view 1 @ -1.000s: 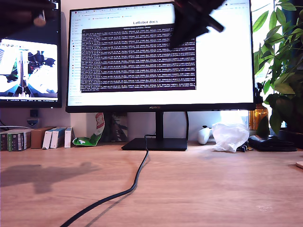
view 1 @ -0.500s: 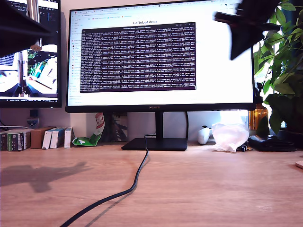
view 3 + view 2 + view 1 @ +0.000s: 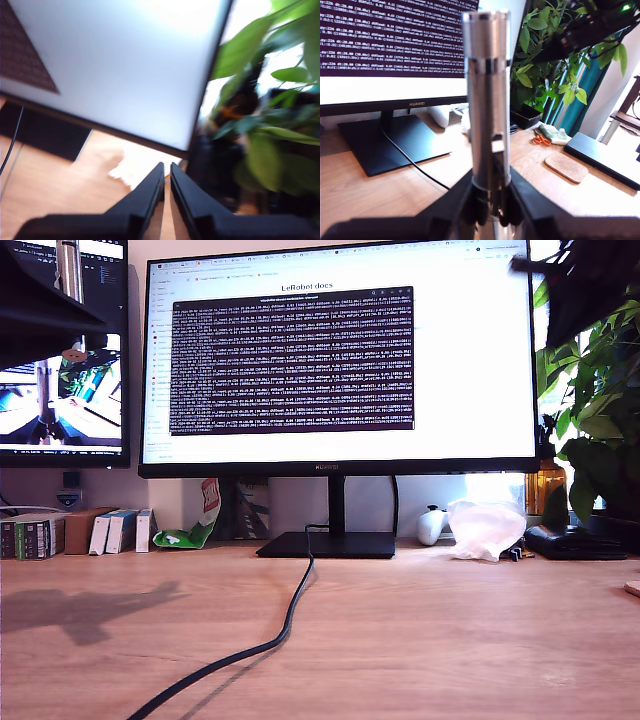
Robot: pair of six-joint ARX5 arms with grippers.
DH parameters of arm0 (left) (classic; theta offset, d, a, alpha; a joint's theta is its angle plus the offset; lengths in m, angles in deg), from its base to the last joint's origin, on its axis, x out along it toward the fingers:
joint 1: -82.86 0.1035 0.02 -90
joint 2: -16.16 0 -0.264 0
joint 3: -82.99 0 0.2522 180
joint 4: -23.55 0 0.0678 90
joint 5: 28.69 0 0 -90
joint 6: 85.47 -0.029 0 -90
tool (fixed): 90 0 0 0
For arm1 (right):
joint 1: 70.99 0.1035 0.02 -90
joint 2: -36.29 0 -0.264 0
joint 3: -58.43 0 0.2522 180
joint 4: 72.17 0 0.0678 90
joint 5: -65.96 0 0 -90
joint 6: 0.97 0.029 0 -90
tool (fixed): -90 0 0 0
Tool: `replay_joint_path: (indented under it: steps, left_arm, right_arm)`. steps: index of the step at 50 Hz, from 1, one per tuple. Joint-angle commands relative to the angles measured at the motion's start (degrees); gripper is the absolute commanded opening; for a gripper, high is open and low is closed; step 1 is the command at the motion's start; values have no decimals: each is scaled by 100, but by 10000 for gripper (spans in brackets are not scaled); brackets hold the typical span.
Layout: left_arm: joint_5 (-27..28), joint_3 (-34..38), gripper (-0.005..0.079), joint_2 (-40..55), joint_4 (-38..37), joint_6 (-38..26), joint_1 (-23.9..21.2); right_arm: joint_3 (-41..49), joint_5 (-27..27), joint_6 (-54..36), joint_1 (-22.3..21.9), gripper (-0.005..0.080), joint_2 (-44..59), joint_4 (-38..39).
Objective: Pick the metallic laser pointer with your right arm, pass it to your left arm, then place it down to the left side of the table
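Note:
The metallic laser pointer (image 3: 487,100) is a shiny silver cylinder standing upright, and my first gripper (image 3: 492,197) is shut on its lower part. In the exterior view the pointer (image 3: 68,268) shows at the upper left, held by the dark first arm (image 3: 40,310) high above the wooden table (image 3: 450,640). My second gripper (image 3: 166,172) is shut, its pointed black fingers nearly touching with nothing between them. The second arm (image 3: 590,285) hangs at the exterior view's upper right, by the plant and well apart from the pointer.
A large monitor (image 3: 340,360) stands at the back, with a black cable (image 3: 285,625) running forward across the table. A leafy plant (image 3: 600,410) and a crumpled white bag (image 3: 485,528) are at the exterior view's right, small boxes (image 3: 60,533) at its left. A cork coaster (image 3: 566,167) and orange scissors (image 3: 540,139) lie near the plant.
The second arm has swung from in front of the monitor's top middle to the exterior view's upper right. The pointer is upright at the upper left.

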Motion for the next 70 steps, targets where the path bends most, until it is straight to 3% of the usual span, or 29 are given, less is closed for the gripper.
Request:
replay_joint_path:
  steps: [1,15,27,34,41,53,70]
  left_arm:
    - [-50,-57,-19,20,37,-77,22]
    - [-826,-68,-19,20,-664,-728,33]
    - [-1722,-568,-20,33,-2544,-1528,33]
    - [-1982,-1235,-20,299,-3832,-1633,85]
    - [-2050,-1891,-20,933,-4916,-1891,94]
    - [-2282,-2520,-20,1993,-5882,-2284,96]
    - [-2382,-3202,-20,3300,-7020,-2319,96]
  right_arm:
    - [476,13,9,-79,-12,-472,203]
    - [2168,15,162,-199,-12,-1641,1300]
    - [4009,-352,151,-175,-12,-2911,2365]
    - [5036,-507,146,-83,-12,-3886,2909]
    - [5731,-503,114,13,-12,-4817,2968]
    - [5967,-501,142,13,-12,-5845,2778]
    - [5967,-505,144,13,-12,-5989,2601]
